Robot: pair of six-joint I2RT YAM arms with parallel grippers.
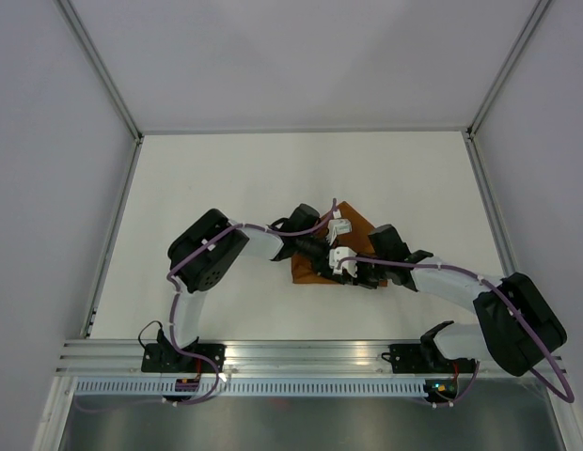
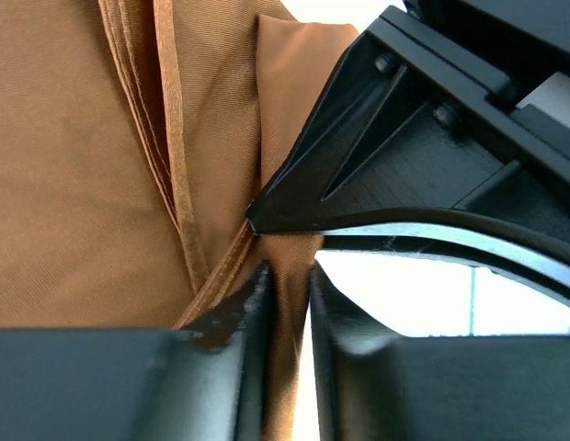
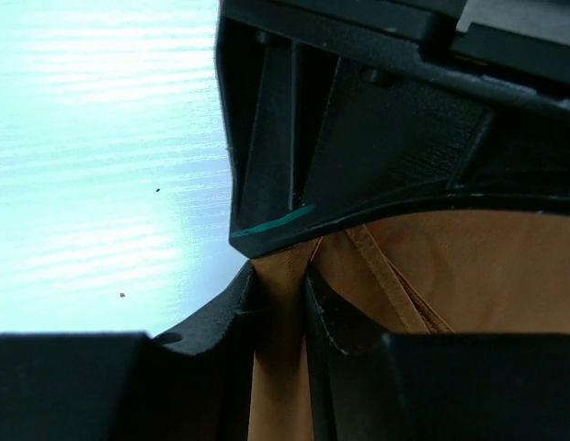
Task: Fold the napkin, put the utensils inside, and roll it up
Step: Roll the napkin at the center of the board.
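Top view: the napkin (image 1: 303,271) lies on the table (image 1: 226,169), already folded to a wedge, with the left gripper (image 1: 338,225) and right gripper (image 1: 343,263) meeting over it.

Left wrist: the jaws are pinched on a raised napkin ply, with layered hems beside it.

Right wrist: the jaws are likewise clamped on cloth. No utensil shows clearly, so placing and rolling seem left to do.

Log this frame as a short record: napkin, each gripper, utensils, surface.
napkin: rust-orange, folded into layers, mid-table beneath both grippers
left gripper: shut on a raised fold of the napkin
right gripper: shut on a napkin fold, close against the left gripper
utensils: none identifiable; only a thin teal streak on the black edge opposite the right gripper
table: white
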